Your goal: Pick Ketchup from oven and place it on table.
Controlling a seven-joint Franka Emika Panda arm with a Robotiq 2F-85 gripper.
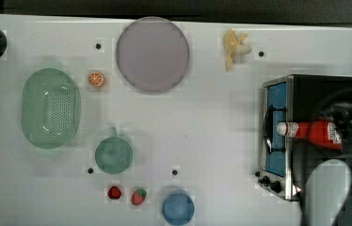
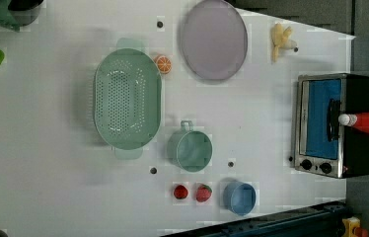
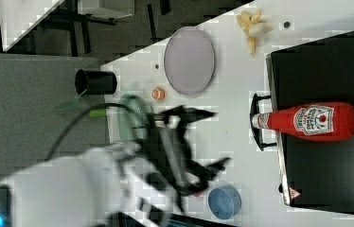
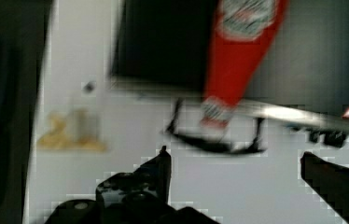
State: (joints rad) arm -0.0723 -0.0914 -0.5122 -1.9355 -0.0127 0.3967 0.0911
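The ketchup [image 1: 317, 132] [image 2: 367, 122] [image 3: 312, 121] [image 4: 238, 60], a red bottle with a white cap, lies on its side on the black top of the oven [image 1: 324, 89] [image 2: 320, 118] [image 3: 322, 61]. Its cap pokes out over the door handle. The oven stands at the top view's right edge of the white table [image 1: 212, 117]. My gripper [image 3: 215, 138] [image 4: 234, 156] hangs open in the air, apart from the bottle, with nothing between its dark fingers [image 4: 158, 168]. In the wrist view the bottle's cap end and the oven's handle lie beyond the fingertips.
On the table are a green colander [image 1: 51, 108], a purple plate [image 1: 152, 54], a green cup [image 1: 113, 154], a blue cup [image 1: 178, 208], two strawberries [image 1: 114, 192], an orange half [image 1: 96, 78] and a banana [image 1: 234, 46]. My white arm [image 1: 327, 188] overhangs the oven's knob end.
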